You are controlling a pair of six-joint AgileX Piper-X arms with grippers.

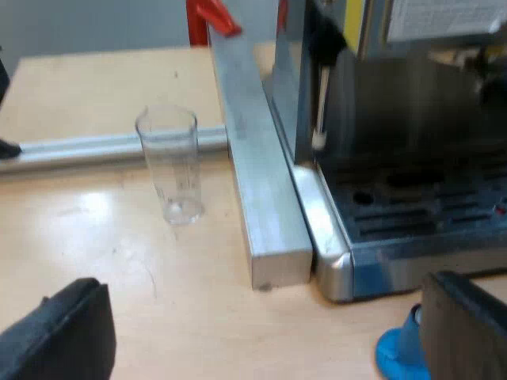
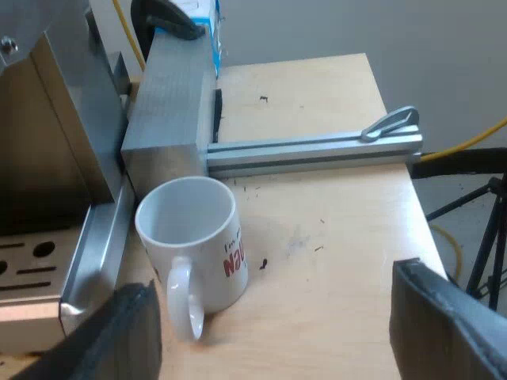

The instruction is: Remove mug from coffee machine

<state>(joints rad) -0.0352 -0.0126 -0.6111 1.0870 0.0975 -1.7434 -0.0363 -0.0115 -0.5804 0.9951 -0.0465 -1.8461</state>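
A white mug with red lettering stands upright on the wooden table, beside the corner of the espresso machine's drip tray, handle towards me. My right gripper is open just short of the mug, one finger close to the handle, nothing held. My left gripper is open low over the table at the machine's front corner. The drip tray grille has nothing on it where I can see it.
An empty measuring glass stands by an aluminium bar running along the machine's side. A blue tamper sits by one left finger. An aluminium rail with a lever lies beyond the mug. The table edge is near.
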